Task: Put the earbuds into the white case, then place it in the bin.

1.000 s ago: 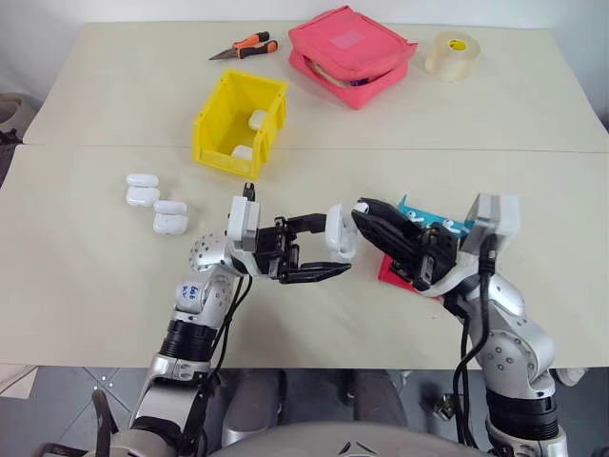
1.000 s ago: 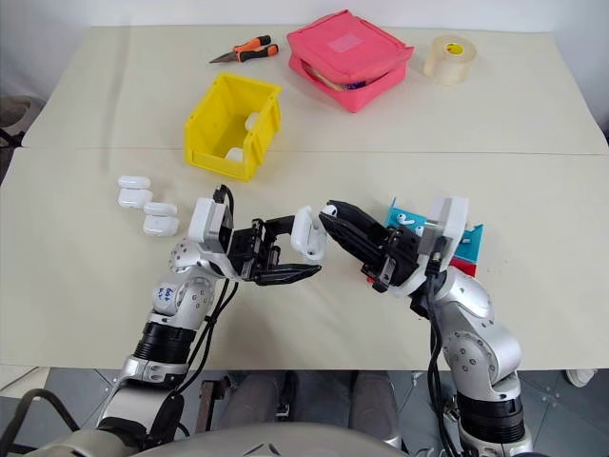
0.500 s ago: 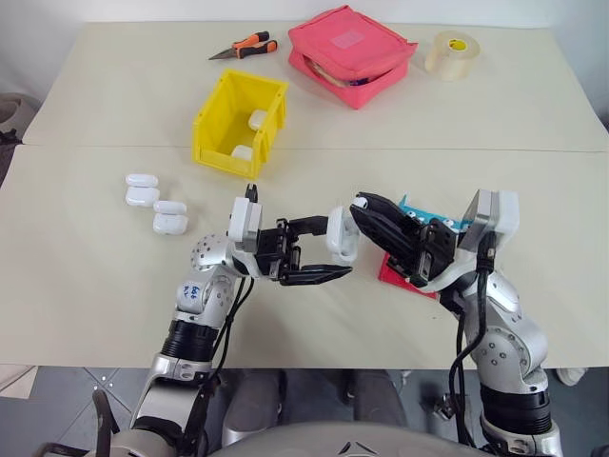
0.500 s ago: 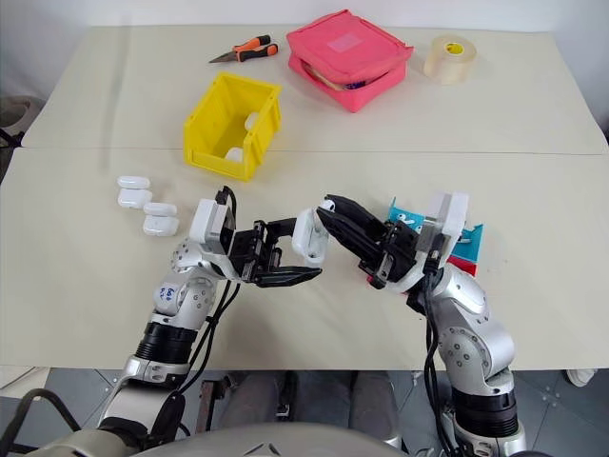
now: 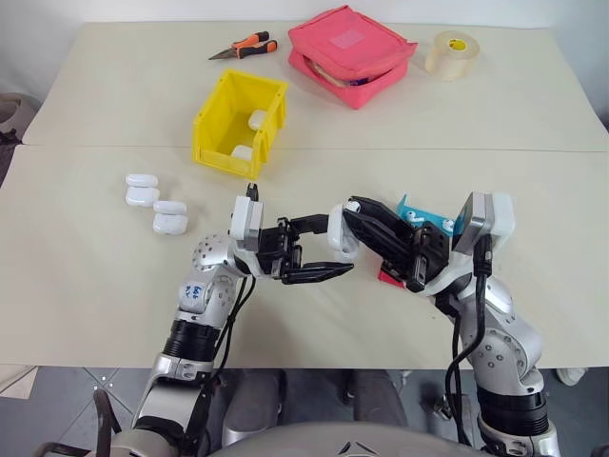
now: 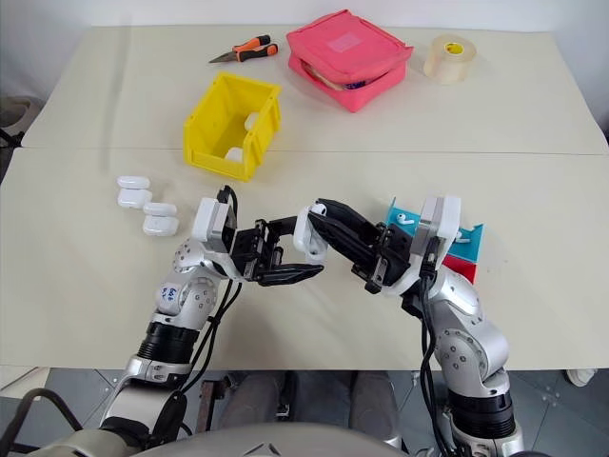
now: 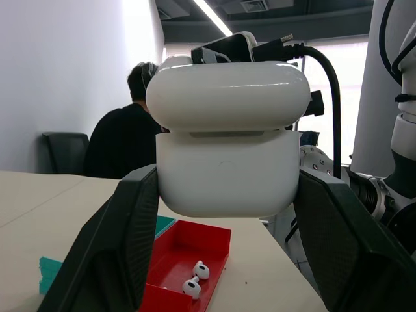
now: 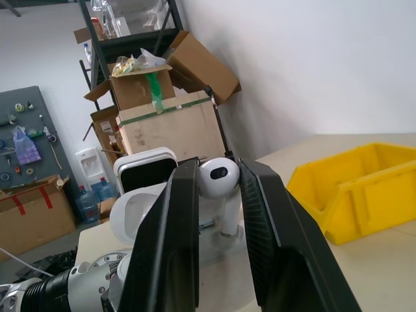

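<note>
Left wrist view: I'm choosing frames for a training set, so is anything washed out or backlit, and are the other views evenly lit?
Left wrist view: bright ceiling light and wall behind, yet the white case reads clearly. Right wrist view: glossy highlight on the earbud. Eye views: even light, soft shadows on the table.

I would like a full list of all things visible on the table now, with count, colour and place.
Bin: one, yellow, left of centre, white cases inside.
Open cases: two, white, table's left side.
Pouch: one, pink, far side.
Pliers: one, orange-black handles, far left of pouch.
Tape roll: one, beige, far right.
Red tray: one, holding two white earbuds.
Blue tray: one, behind right arm.
Person: one, black top, seated in background.
Left gripper: shut on open white case.
Right gripper: fingers pinching earbud.
</note>
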